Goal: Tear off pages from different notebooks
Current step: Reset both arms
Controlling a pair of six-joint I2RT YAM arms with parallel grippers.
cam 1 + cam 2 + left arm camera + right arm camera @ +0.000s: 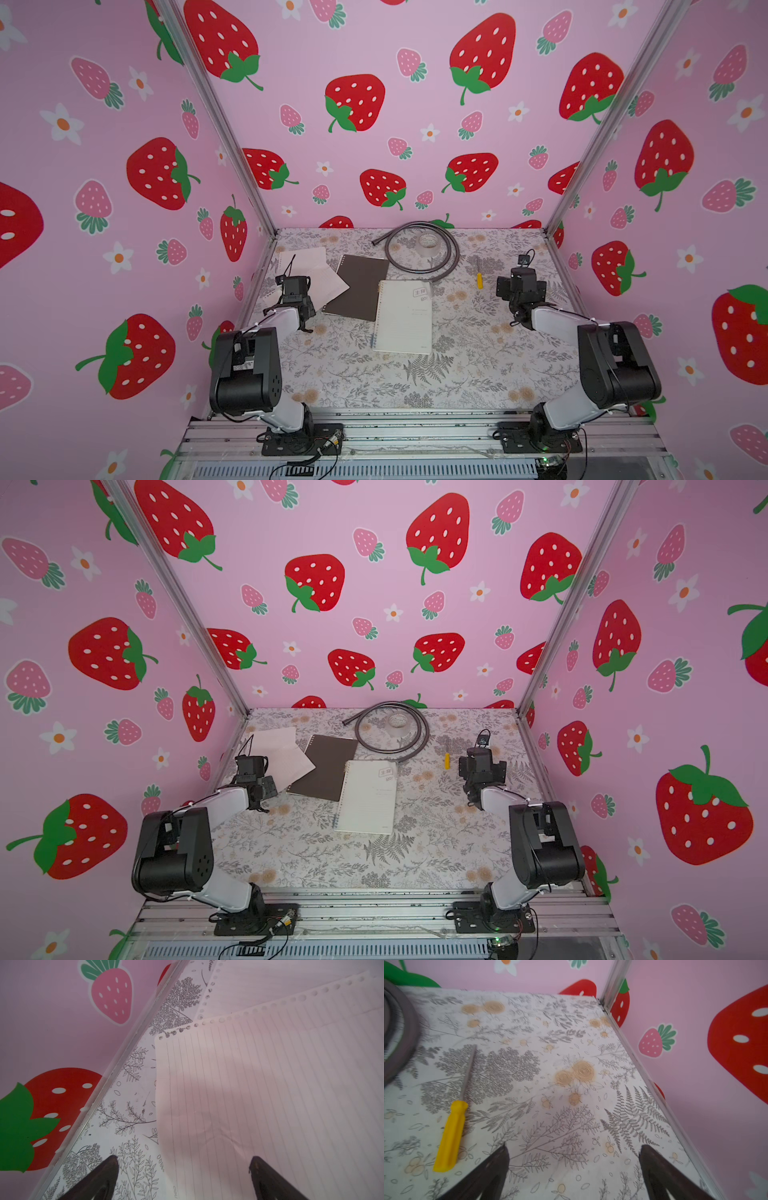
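Two loose lined pages lie overlapped at the table's far left, one (303,258) behind the other (330,282). In the left wrist view the nearer page (270,1095) shows its punched holes and a crease, with the second page (270,985) beyond it. The dark brown notebook (359,286) lies shut beside them. Partly over its corner lies the whitish notebook (403,318), also shut. My left gripper (184,1164) hangs open over the nearer page's edge, holding nothing. My right gripper (574,1153) is open over bare table at the right.
A yellow-handled screwdriver (450,1136) lies just left of my right gripper. A coiled grey hose (424,253) with a tape roll (430,242) inside it sits at the back. The strawberry-print walls (62,1022) stand close on both sides.
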